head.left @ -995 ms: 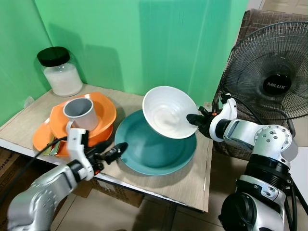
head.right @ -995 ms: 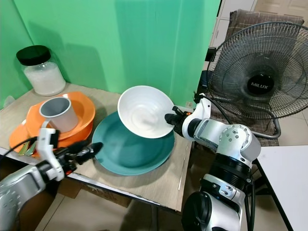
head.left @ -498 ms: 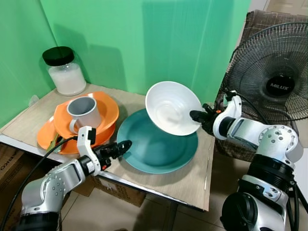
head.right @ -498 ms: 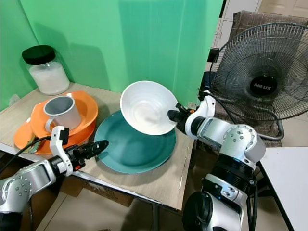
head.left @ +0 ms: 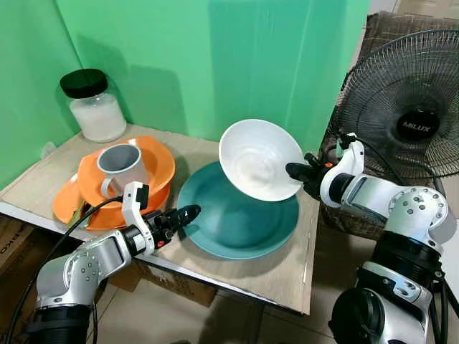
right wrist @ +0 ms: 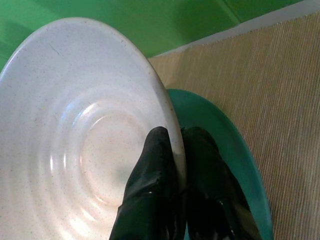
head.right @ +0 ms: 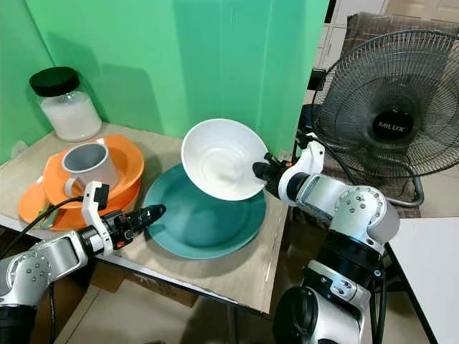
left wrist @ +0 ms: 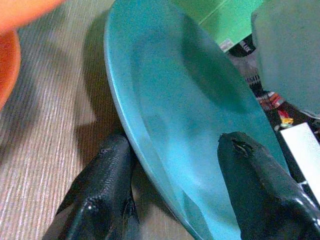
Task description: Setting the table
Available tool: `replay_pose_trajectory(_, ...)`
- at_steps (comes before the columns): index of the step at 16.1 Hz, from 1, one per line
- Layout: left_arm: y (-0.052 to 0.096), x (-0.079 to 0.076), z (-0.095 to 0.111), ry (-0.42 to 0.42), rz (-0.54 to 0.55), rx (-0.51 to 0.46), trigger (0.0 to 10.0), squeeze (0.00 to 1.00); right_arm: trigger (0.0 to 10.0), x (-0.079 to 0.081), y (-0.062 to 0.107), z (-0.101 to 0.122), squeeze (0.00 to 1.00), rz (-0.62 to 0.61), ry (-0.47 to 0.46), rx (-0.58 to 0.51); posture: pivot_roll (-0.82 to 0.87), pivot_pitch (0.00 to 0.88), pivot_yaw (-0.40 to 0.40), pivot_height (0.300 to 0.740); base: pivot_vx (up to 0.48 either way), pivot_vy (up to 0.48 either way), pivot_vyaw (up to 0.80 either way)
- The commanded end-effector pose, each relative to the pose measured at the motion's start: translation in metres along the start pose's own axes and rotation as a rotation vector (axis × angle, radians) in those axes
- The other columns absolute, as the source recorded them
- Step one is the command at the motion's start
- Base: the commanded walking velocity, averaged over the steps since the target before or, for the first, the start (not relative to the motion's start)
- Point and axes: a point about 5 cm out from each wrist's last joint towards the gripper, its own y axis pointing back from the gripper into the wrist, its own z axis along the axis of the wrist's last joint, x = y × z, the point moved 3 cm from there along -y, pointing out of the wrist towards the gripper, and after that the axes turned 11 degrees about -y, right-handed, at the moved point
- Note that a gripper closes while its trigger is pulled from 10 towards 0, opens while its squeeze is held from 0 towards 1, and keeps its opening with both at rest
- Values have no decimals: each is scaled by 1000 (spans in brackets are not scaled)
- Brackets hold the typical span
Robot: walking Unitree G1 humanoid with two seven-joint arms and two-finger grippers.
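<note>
The right pincer [head.left: 295, 170] is clamped on the rim of a white ribbed ceramic bowl [head.left: 258, 159], one black finger inside the rim and one outside, as the right wrist view shows. The bowl hangs tilted, its opening turned toward the camera, above the far side of a large round teal plate [head.left: 237, 223] that lies flat on the wooden table [head.left: 283, 269].

The left pincer [head.left: 185, 213] sits at the near left edge of the teal plate with its fingers [left wrist: 107, 192] apart; in the left wrist view one finger lies under the rim on the table side and the other over the plate's surface (whether either one actually touches the plate is hard to say at this angle).

To the left of the teal plate stands a stack of orange dishes [head.left: 161, 168], an orange bowl on an orange plate, with a grey mug [head.left: 120, 166] standing upright in the bowl. A glass jar with a black lid [head.left: 92, 106], filled with something white, stands at the back left corner of the table against the green backdrop [head.left: 215, 64]. A black standing fan [head.left: 412, 107] is beyond the table's right end.
</note>
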Motion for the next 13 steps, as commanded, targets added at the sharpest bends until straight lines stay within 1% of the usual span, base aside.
replay_pose_trajectory(1, -1, 1, -1, -3, 7, 26, 0, 0, 0, 6, 2, 0, 0, 33, 18, -3, -61, 4, 51, 740, 0, 0, 0)
replay_pose_trajectory(4, -2, -2, -1, 22, -12, 16, 0, 0, 0, 7, 3, -1, 0, 36, 21, 0, -60, 7, 50, 740, 0, 0, 0)
replay_pose_trajectory(8, -3, 2, -5, 34, 9, 42, 0, 0, 0, 7, 2, -2, 0, 37, 24, 4, -60, 8, 48, 740, 0, 0, 0)
replay_pose_trajectory(11, -3, 3, -7, 46, 23, 40, 0, 0, 0, 8, 2, -2, 0, 40, 26, 4, -61, 5, 48, 740, 0, 0, 0)
replay_pose_trajectory(13, -3, 6, -9, 21, 47, 57, 0, 0, 0, 8, 2, -2, 0, 41, 27, 4, -61, 5, 47, 740, 0, 0, 0)
